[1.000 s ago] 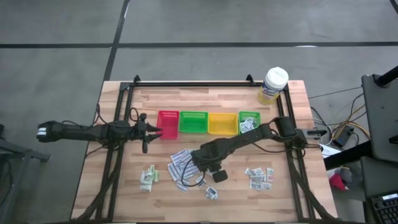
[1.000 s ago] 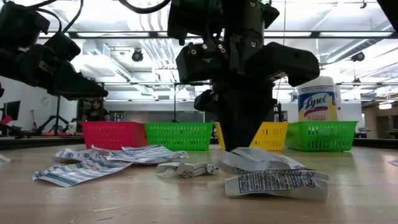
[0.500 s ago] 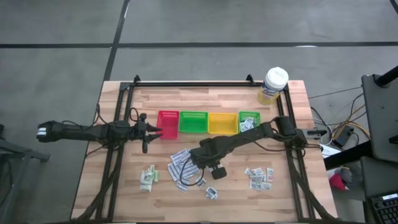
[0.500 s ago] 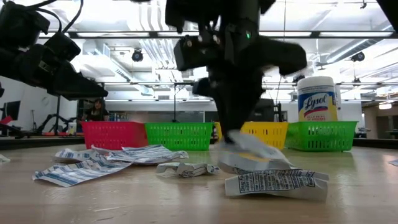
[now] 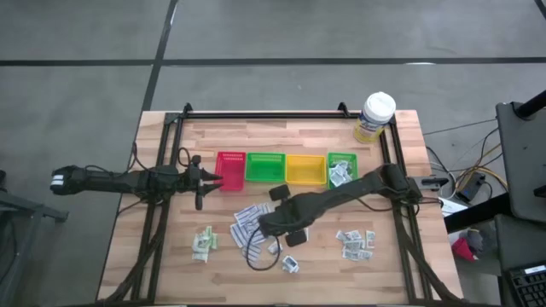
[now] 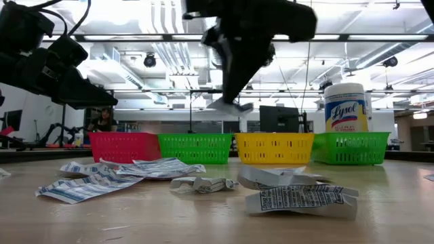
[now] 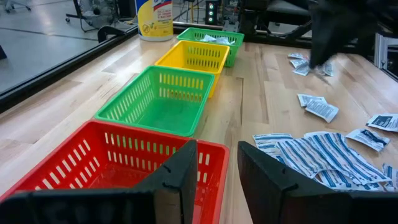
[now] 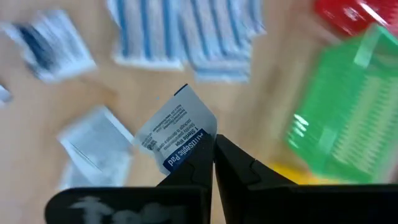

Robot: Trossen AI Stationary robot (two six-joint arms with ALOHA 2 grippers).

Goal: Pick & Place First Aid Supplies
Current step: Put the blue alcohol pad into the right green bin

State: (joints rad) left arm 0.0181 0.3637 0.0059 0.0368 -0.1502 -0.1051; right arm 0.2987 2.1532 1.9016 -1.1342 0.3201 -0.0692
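A: Right gripper (image 8: 211, 163) is clamping a small white packet (image 8: 176, 133) printed "Antiseptic Pad"; only the right wrist view is showing that print and the fingers pinched tight on the packet's corner.

B: Low view is giving the height: the packet (image 6: 229, 106) is hanging well above the worktop (image 6: 203, 217), in front of the row of trays. High view is placing that gripper (image 5: 271, 223) near the middle of the worktop, just beside the striped strips (image 5: 246, 223).

A: Left gripper (image 7: 214, 163) is standing with fingers parted, holding nothing, hovering at the near rim of the red tray (image 7: 112, 163). Left wrist view is showing the red tray and the green tray (image 7: 160, 101) bare inside, then the yellow tray (image 7: 194, 57), then a second green tray (image 7: 214, 39) with packets in it.

B: High view is showing the loose supplies in clusters: green-white sachets (image 5: 203, 243) toward the left, grey-white squares (image 5: 355, 242) toward the right, one packet (image 5: 290, 265) near the front edge. Bare wood is lying between the clusters and the trays.

A: White-lidded tub (image 5: 374, 117) is standing at the far right corner, well apart from both arms.
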